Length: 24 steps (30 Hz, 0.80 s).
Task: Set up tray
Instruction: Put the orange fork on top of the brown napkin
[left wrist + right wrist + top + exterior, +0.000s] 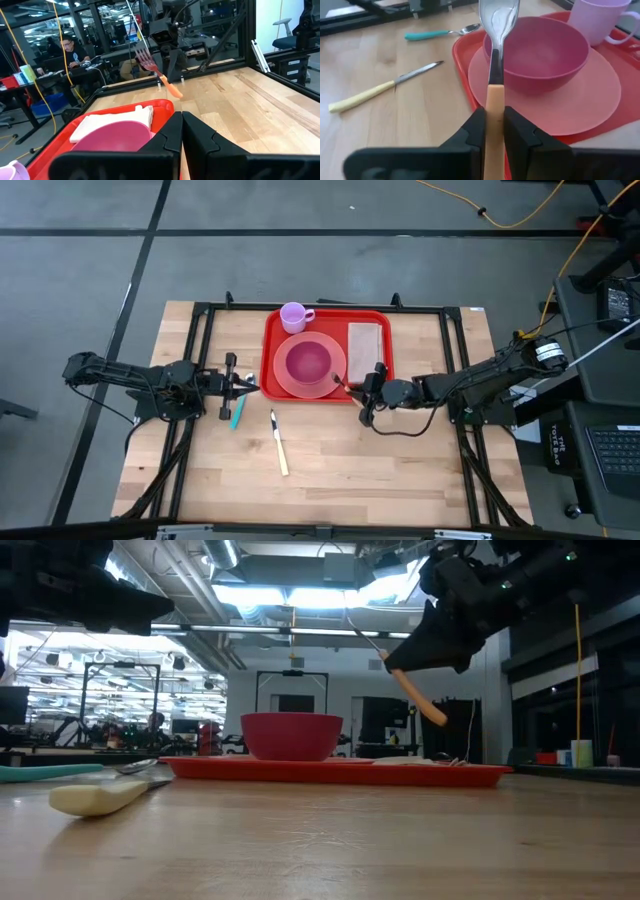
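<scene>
Holding: the right gripper [492, 132] has its jaws closed on the orange plastic handle of a metal fork [496, 45], lifted clear of the worktop just beside the tray's near right edge, tines pointing over the bowl.
Tray: the large flat bright red plastic rectangular tray [273, 330] with rounded corners and a low rim lies on the pale wooden slatted worktop [330, 480] at its far middle, between the two arms.
On the tray: a round salmon-pink plastic plate [283, 383] carries a deep magenta plastic bowl [308, 361]; a small lilac plastic mug [294, 316] stands at the far left corner, just behind the plate; a folded pale beige napkin [366, 343] lies flat on the right side.
Left arm: the left gripper [243, 386] waits raised just beside the tray's left edge, jaws drawn close together with nothing between them.
Loose cutlery: a metal spoon with a teal plastic handle [236, 414] lies on the boards by the left gripper; a table knife with a cream plastic handle [279, 444] lies near it, in front of the tray, apart from it.
Background: a seated person [70, 47] shows in the room beyond.
</scene>
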Each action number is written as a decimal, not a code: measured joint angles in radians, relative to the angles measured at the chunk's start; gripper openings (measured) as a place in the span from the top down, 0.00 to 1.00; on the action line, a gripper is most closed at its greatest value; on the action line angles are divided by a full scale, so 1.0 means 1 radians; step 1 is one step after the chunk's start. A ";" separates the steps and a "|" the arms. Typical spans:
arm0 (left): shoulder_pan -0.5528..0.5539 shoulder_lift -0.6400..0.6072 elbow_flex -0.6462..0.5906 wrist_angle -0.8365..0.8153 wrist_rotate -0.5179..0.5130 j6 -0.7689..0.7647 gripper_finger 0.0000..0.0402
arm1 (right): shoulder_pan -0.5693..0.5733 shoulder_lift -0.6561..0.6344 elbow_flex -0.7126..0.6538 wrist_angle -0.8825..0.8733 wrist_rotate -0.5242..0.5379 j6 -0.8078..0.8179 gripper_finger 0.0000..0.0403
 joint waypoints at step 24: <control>0.000 0.000 0.000 0.000 0.000 0.017 0.99 | -0.256 0.000 0.269 -0.487 0.146 0.364 0.88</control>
